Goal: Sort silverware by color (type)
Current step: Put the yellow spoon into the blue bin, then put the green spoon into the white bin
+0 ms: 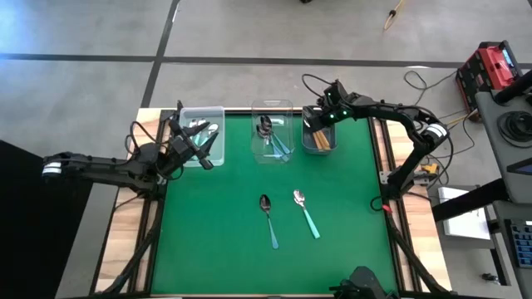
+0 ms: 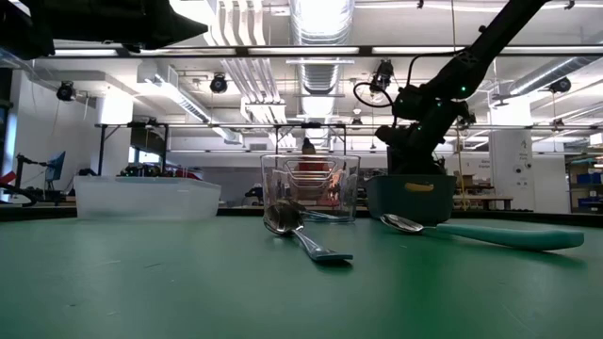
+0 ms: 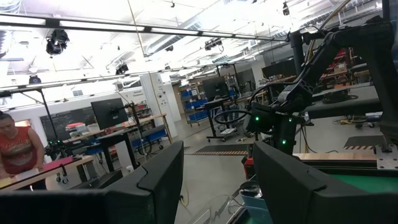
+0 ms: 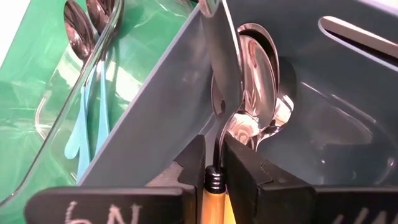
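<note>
Three bins stand along the far edge. My right gripper [image 1: 321, 124] is over the grey bin [image 1: 320, 145] and is shut on an orange-handled spoon [image 4: 224, 74]. That bin holds more silver spoon bowls [image 4: 264, 68]. The middle clear bin [image 1: 273, 149] holds blue-handled spoons [image 4: 87, 124]. My left gripper [image 3: 217, 186] is open with nothing between its fingers, raised beside the left clear bin [image 1: 218, 145]. Two spoons lie flat on the green mat: a dark-bowled blue-teal one [image 1: 268, 218] and a silver-bowled mint-teal one [image 1: 306, 213]. My right gripper pinches the orange handle at its bowl end [image 4: 211, 205], just behind the thin metal neck, between its two fingers. The fingers [image 4: 245, 165] slant down from the table's right side and lie along the spoon. The bowl [image 4: 225, 62] points ahead into the grey bin, close to the wall.
The mat's near and middle parts hold only the two loose spoons. The left clear bin has a few spoons in it [image 1: 206, 129]. In the low view the bins [image 2: 311, 188] stand in a row behind the spoons. A person shows far off in the room [image 3: 18, 149].
</note>
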Action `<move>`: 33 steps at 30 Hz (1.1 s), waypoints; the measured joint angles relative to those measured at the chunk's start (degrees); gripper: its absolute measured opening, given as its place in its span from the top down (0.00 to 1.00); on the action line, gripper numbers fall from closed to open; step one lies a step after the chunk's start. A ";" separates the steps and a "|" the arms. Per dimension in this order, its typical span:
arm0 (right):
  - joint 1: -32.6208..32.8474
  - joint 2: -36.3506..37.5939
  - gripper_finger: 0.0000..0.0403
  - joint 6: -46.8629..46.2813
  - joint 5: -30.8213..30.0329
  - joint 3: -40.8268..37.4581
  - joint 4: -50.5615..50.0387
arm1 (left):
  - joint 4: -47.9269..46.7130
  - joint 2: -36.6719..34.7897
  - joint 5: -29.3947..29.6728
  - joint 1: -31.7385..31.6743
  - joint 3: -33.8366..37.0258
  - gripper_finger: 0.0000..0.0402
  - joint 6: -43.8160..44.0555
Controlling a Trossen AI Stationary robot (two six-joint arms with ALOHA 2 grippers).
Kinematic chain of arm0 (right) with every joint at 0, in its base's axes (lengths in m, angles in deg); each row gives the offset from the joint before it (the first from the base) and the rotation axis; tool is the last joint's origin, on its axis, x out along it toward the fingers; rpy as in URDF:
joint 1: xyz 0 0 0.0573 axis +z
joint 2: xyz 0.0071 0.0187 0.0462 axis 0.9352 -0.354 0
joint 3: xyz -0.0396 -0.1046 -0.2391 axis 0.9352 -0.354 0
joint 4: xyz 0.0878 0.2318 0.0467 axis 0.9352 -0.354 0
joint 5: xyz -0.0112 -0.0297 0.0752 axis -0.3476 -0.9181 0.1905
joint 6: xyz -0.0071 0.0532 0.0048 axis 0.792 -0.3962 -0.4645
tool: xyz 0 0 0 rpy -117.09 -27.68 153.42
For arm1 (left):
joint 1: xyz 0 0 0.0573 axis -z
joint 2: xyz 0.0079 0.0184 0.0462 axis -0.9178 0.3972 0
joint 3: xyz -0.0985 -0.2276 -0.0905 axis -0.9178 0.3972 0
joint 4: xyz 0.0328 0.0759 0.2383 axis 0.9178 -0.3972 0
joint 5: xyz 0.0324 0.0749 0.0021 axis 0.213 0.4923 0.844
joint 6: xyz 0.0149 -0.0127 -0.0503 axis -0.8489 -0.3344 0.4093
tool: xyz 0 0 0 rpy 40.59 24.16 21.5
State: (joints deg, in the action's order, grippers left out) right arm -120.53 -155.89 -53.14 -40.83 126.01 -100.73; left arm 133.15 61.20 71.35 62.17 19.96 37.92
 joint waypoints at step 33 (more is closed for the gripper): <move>1.51 6.85 0.69 -3.69 0.05 -0.02 -0.43 | 0.00 0.00 0.00 0.02 0.00 0.56 -0.02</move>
State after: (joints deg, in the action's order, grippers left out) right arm -119.02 -149.04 -56.83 -40.78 125.98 -101.16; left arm 133.15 61.20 71.35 62.20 19.96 37.90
